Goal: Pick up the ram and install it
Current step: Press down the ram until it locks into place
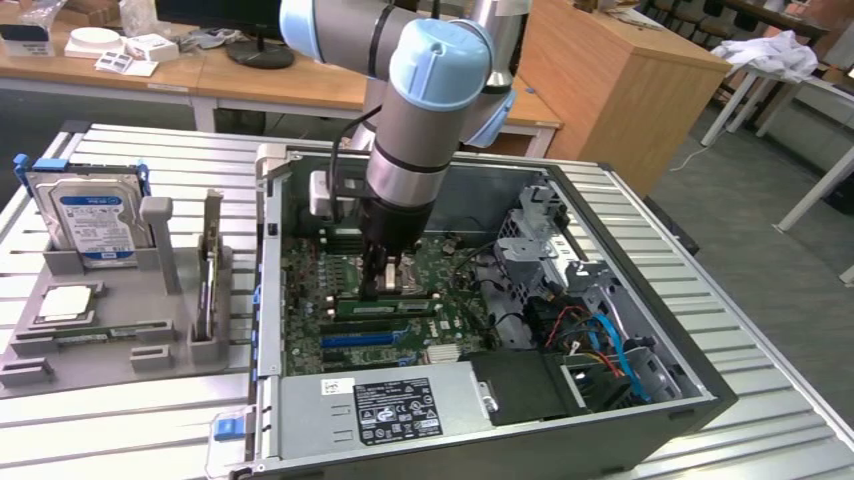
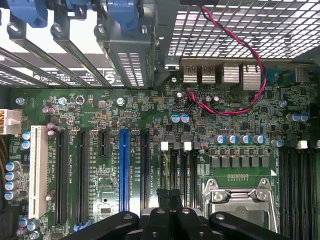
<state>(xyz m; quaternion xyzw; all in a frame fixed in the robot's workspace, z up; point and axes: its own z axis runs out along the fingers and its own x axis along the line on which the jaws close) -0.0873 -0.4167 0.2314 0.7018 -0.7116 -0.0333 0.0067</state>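
A robotics lab or workshop is showing here: a robot arm [image 1: 414,130] is reaching into an open computer case [image 1: 467,320] lying on a metal bench [image 1: 747,330], with wooden desks [image 1: 267,80] and cabinets [image 1: 614,80] standing behind.

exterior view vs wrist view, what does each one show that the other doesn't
Exterior alone: the grey holder beside the case, a silver hard drive upright in it, a green stick lying in one of its slots, and the power supply. Wrist alone: the red-black twisted wire and the CPU socket up close. Both: the motherboard and the shut gripper over it.
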